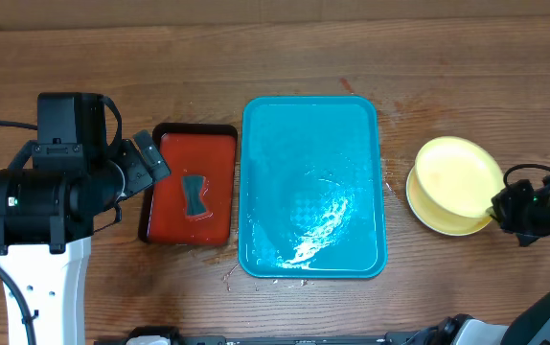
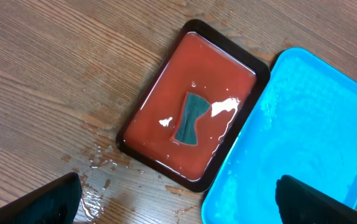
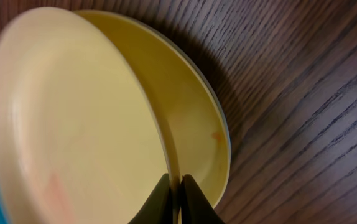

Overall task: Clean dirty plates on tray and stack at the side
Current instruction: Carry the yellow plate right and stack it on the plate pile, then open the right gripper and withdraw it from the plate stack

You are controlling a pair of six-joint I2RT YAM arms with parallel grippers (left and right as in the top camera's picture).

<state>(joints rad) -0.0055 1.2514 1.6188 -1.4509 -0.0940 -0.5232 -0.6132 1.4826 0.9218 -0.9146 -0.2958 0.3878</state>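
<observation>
The yellow plate [image 3: 73, 124] leans on the lower plate [image 3: 194, 118], its rim pinched by the right gripper [image 3: 175, 186]; if let go, it may slide off. The left gripper [image 1: 153, 156] hangs open.

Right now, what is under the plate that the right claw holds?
A second yellow plate lies under the held plate, on the table. The right gripper pinches the held plate's rim. Anything beneath the second yellow plate is covered.

Left hand [image 2: 178, 208] spread wide, right hand [image 3: 173, 200] pinched tight.
</observation>
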